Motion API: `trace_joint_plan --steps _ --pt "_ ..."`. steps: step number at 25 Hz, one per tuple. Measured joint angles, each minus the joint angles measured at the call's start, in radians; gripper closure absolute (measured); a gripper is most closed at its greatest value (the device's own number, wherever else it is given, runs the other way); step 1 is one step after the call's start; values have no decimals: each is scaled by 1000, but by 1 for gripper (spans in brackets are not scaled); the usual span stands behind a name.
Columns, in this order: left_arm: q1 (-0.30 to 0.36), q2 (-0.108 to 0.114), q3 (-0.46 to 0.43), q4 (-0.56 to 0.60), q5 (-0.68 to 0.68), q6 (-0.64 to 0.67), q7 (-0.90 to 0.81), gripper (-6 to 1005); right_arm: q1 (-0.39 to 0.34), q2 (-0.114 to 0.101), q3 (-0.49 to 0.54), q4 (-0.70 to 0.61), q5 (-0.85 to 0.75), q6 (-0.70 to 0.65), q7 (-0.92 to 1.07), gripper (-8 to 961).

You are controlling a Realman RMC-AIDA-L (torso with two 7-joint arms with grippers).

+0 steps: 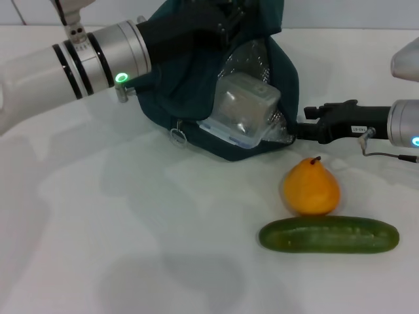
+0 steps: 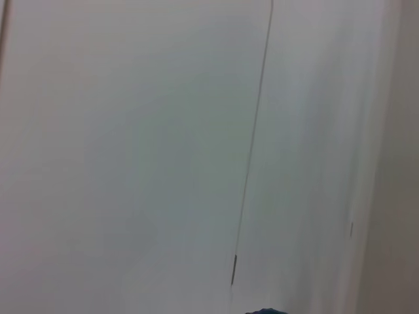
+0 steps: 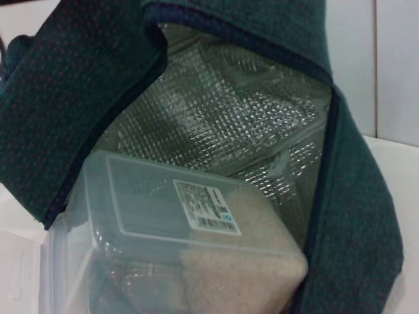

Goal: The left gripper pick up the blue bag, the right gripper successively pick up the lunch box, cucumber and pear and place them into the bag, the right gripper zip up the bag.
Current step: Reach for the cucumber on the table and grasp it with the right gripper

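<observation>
Nearest, firm bumpy cucumber [image 1: 328, 235] and smooth pear [image 1: 311, 186] are lying on the desk [image 1: 131, 248], needing mid-body grips; right claw [image 1: 302, 128], opening unclear, is sitting beside the soft blue bag [image 1: 196, 98] holding the lunch box [image 1: 243, 111]; left claw [image 1: 216, 23], grip hidden, is holding the bag's top.

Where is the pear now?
In the head view, the pear sits on the table right of centre, touching the cucumber in front of it, below the right gripper.
</observation>
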State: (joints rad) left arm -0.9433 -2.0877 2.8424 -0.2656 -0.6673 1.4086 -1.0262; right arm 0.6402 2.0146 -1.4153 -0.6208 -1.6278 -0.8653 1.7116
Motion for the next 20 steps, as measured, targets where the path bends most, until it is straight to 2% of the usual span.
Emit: trace_joint_plan --steps 2,7,13,16,20 --pt "0 0 0 1 0 0 0 953 0 1 -2 2 0 0 1 392" --pt "0 0 2 2 0 -1 1 953 3 5 -15 4 0 3 2 400" --pt "0 0 2 2 0 -1 2 953 31 5 -24 39 0 3 7 485" --pt "0 0 2 8 0 -1 2 953 38 5 -25 50 -1 3 13 628" --pt "1 0 2 11 0 -1 2 954 38 3 -25 50 -1 7 14 715"
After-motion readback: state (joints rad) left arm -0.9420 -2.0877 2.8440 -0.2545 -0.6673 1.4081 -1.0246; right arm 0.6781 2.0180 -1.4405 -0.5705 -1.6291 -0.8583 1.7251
